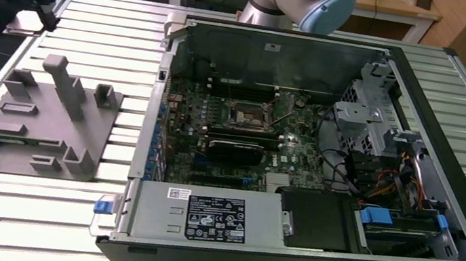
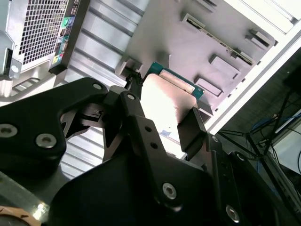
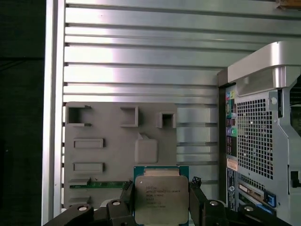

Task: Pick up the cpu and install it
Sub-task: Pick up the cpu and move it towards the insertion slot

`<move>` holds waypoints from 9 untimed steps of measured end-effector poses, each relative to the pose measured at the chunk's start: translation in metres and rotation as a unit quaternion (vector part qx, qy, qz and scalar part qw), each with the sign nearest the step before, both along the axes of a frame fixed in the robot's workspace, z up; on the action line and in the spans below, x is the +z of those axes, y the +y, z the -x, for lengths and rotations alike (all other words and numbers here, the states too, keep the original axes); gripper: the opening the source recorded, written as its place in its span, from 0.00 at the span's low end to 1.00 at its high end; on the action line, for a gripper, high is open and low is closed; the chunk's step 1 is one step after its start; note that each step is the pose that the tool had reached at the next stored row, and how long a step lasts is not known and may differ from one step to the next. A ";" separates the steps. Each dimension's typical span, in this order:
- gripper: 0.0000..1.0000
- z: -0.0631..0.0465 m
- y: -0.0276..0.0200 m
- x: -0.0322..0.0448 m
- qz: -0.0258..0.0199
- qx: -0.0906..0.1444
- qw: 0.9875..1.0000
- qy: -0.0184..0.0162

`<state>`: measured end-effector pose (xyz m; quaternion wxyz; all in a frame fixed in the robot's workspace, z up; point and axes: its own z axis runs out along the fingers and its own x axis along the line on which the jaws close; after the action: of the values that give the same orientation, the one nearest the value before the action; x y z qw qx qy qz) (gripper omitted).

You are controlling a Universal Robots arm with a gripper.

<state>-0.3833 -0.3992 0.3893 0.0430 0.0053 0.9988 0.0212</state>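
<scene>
Black fingers (image 3: 126,192) of the gripper (image 3: 161,188) are pressed against two opposite edges of the cpu (image 3: 161,200). In both wrist views it is pinched flat between them, with its metal top showing. It is held over an edge of the grey block (image 3: 108,155) on the slatted table (image 3: 141,47), beside the rear panel of the case (image 3: 256,141). In the exterior view, the socket (image 1: 245,113) is seen mid-board inside the case.

The black jaws clasp the cpu (image 2: 164,101) by two opposite edges over the grey plastic block (image 2: 178,42).
</scene>
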 end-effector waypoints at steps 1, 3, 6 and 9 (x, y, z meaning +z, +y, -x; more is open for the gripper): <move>0.55 -0.002 0.0000 0.0000 0.000 0.000 1.000 0.000; 0.55 -0.005 0.0000 0.0000 0.000 0.000 1.000 0.000; 0.55 -0.011 0.0000 0.0000 0.000 0.000 1.000 0.000; 0.55 -0.017 0.0000 0.0000 0.000 0.000 1.000 0.000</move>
<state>-0.3659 -0.3992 0.3893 0.0430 0.0053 0.9988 0.0212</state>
